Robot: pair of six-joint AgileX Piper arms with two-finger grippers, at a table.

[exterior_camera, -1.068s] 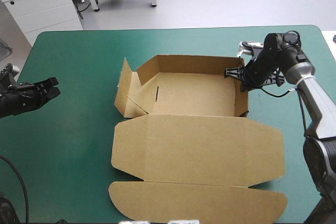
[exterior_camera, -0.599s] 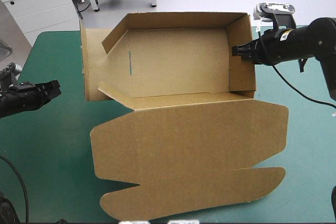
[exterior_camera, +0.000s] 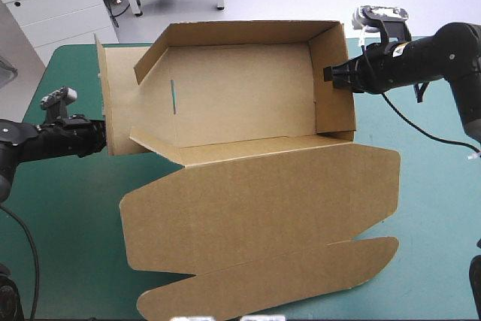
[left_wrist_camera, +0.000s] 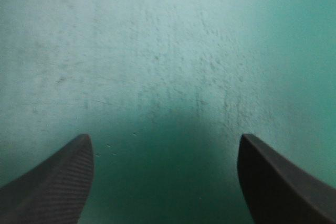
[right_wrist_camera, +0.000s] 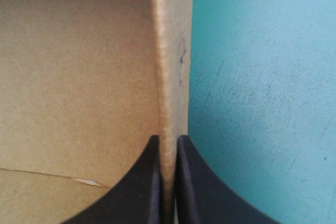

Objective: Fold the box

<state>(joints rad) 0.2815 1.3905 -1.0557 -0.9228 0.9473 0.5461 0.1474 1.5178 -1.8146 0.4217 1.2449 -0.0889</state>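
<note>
The flat-cut brown corrugated-board box is hanging tipped up off the table, its open tray facing the high camera. Its broad brown lid panel is trailing down toward the near edge.

The right pincer is clenching the tray's upright side wall. In the right wrist view that wall is running straight ahead from between the two black fingers. The right pincer is all but closed on the board edge, with the tray's inside to one side of it and the table's teal-green cover to the other.

Opposite that pincer, the loose brown side flap is splaying outward, not yet raised and tucked.

The left pincer is hovering just beside that flap's lower edge. Whether it is touching the flap I cannot tell. Its own view is showing the left pincer released, fingers standing wide apart, with only bare teal-green cover ahead and no board between them.

By my reading, the step in hand is forming the tray's second side: one wall is being held while the other is waiting. The next move is calling for the left pincer to get the flap's edge between its fingers and swing it up and inward. The right one should be holding the tray steady, since the hanging lid is likely to drag the tray round.
</note>
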